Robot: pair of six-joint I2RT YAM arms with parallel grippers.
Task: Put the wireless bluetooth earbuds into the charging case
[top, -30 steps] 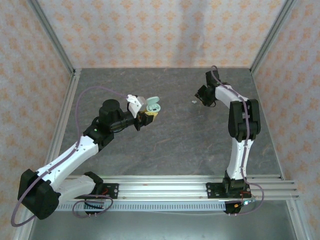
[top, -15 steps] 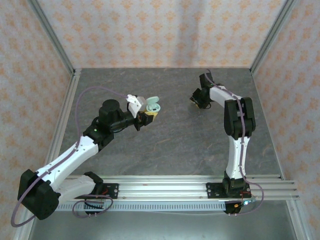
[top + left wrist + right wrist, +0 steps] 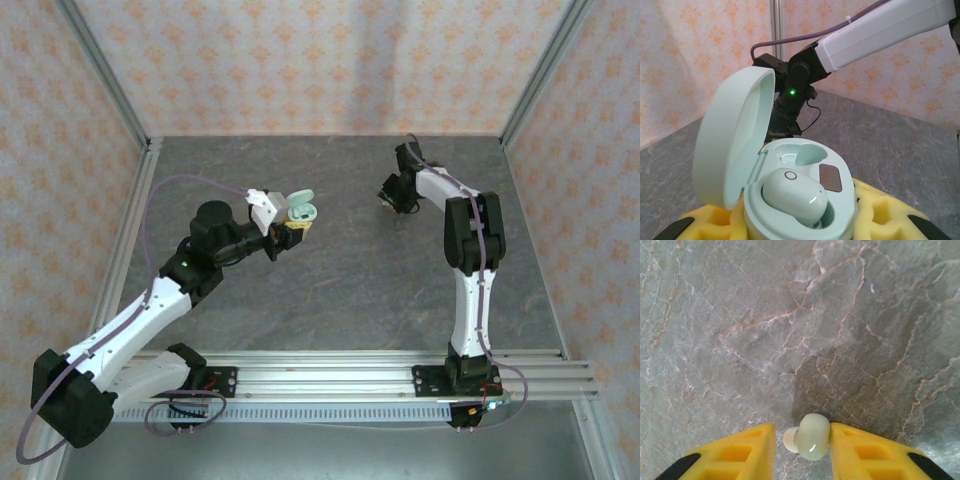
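Note:
My left gripper (image 3: pixel 291 232) is shut on the base of an open mint-green charging case (image 3: pixel 302 211), held up off the table. In the left wrist view the case (image 3: pixel 840 212) has its lid (image 3: pixel 732 140) swung up to the left. One whitish-green earbud (image 3: pixel 792 196) sits in the near slot, while the far slot (image 3: pixel 802 155) is empty. Down at the table's far right is my right gripper (image 3: pixel 387 197). Its yellow fingers (image 3: pixel 735 455) stand open around a second whitish-green earbud (image 3: pixel 813 436) lying on the table. The right pad touches it; a small gap remains on the left.
The grey stone-patterned table (image 3: pixel 350 280) stretches between the two arms. Patterned walls and metal frame posts (image 3: pixel 130 110) close in the back and sides. The right arm's links (image 3: pixel 880 30) show behind the case in the left wrist view.
The right gripper has moved left, down over the small earbud that lay beside it. The left arm has drawn the case slightly left and up.

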